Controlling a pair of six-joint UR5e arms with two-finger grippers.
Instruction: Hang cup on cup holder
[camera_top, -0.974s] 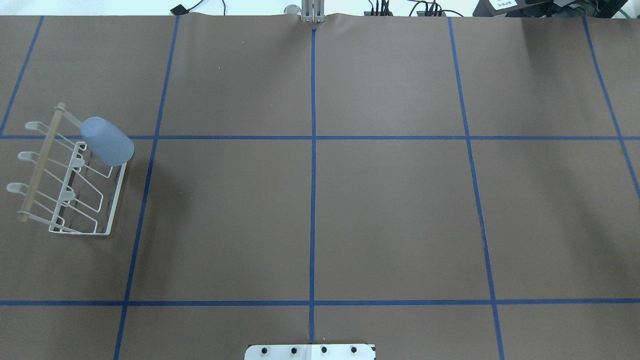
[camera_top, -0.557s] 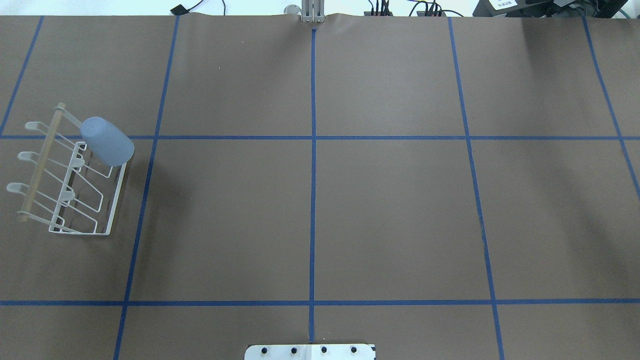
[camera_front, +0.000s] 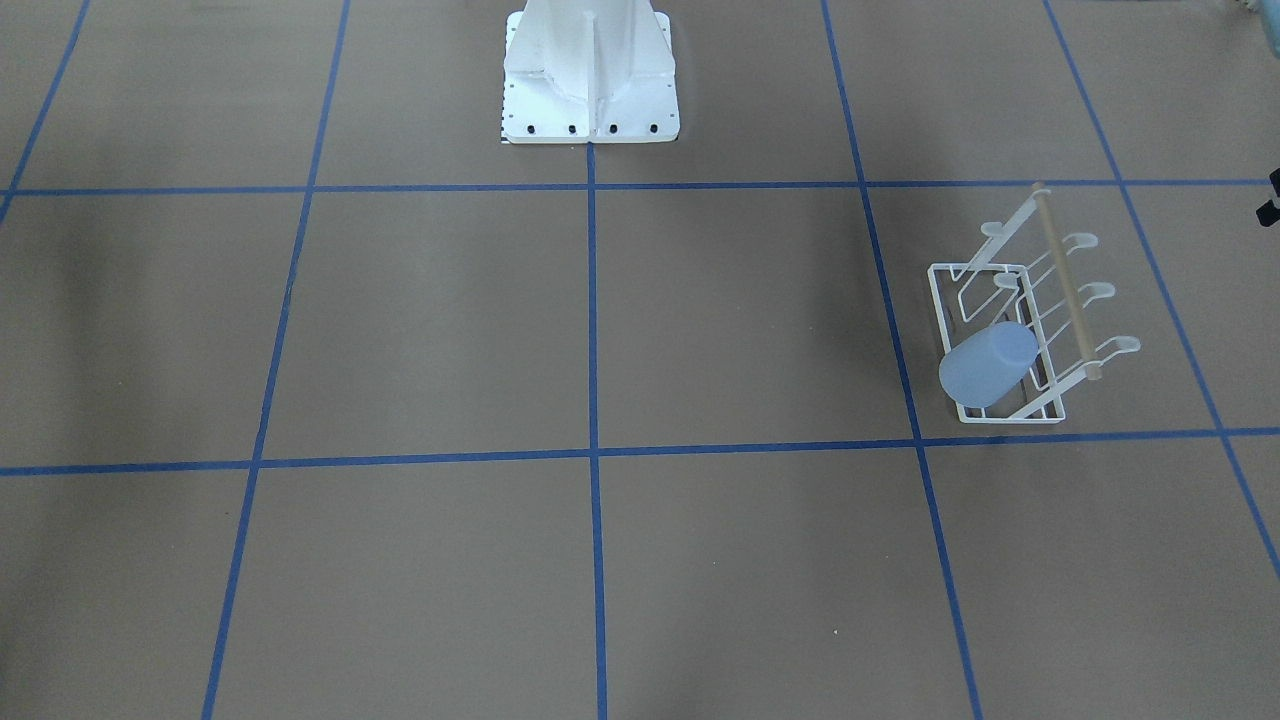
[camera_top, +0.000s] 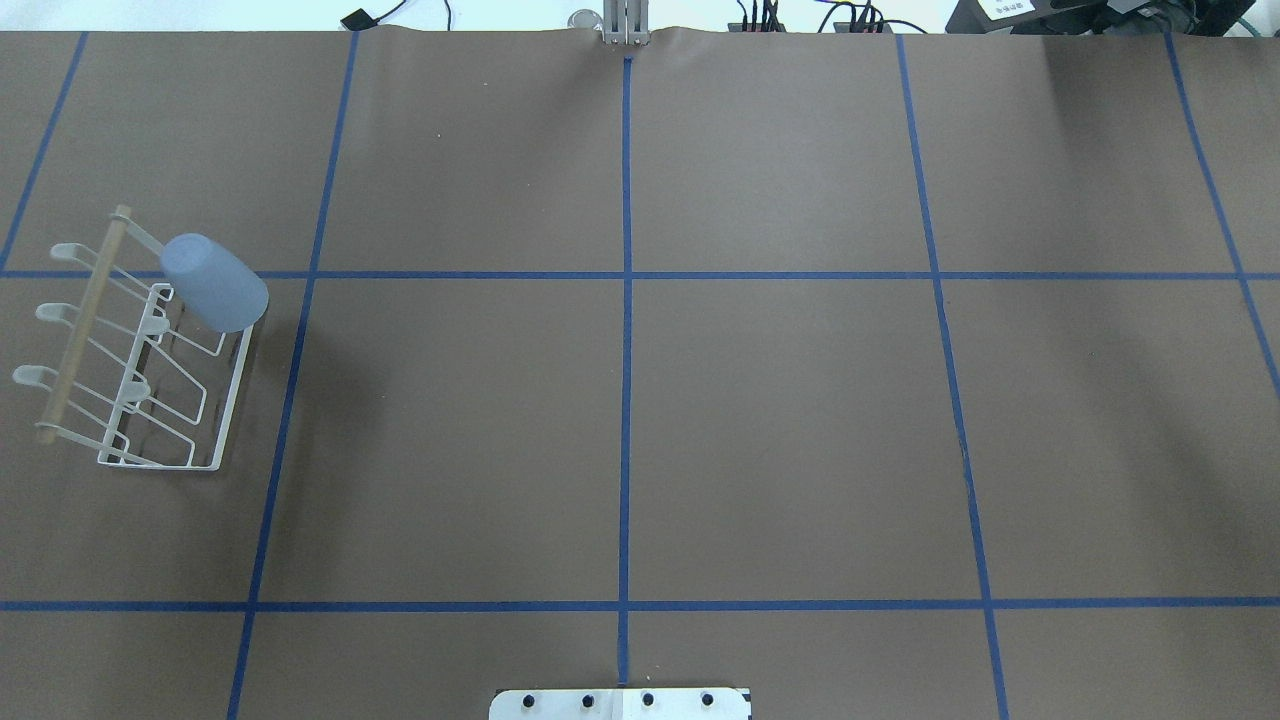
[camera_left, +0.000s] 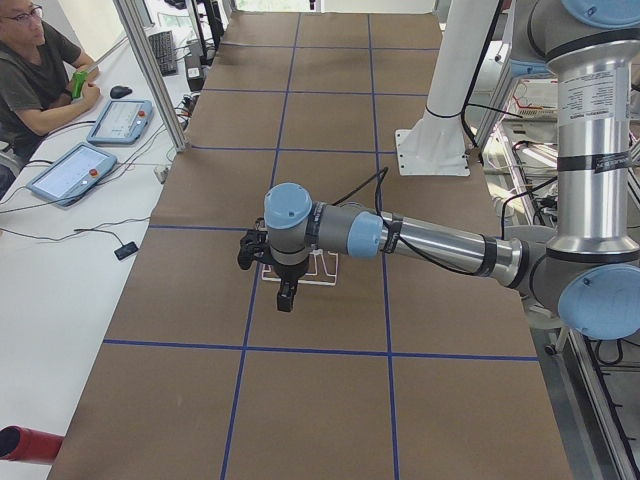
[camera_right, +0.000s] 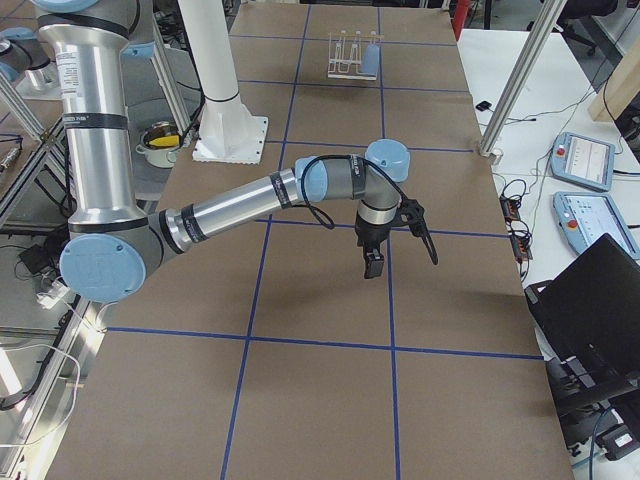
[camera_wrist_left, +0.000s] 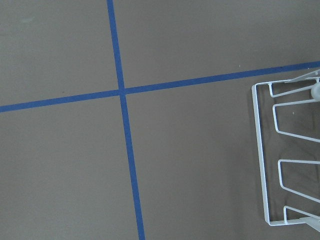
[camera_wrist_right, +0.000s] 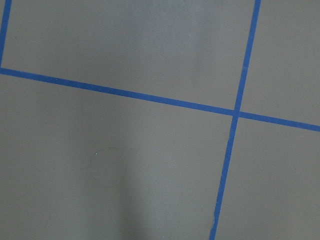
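The cup holder (camera_top: 88, 310) stands at the left end of the desk (camera_top: 640, 420), with the pale blue cup (camera_top: 214, 283) tilted over an end prong. To finish, retreat upward without brushing the rack. I cannot tell how the left gripper (camera_left: 287, 297) or right gripper (camera_right: 372, 263) is set.

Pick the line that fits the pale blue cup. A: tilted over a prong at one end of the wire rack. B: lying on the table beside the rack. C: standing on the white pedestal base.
A: the cup sits over an end prong of the wire rack, closed end up.
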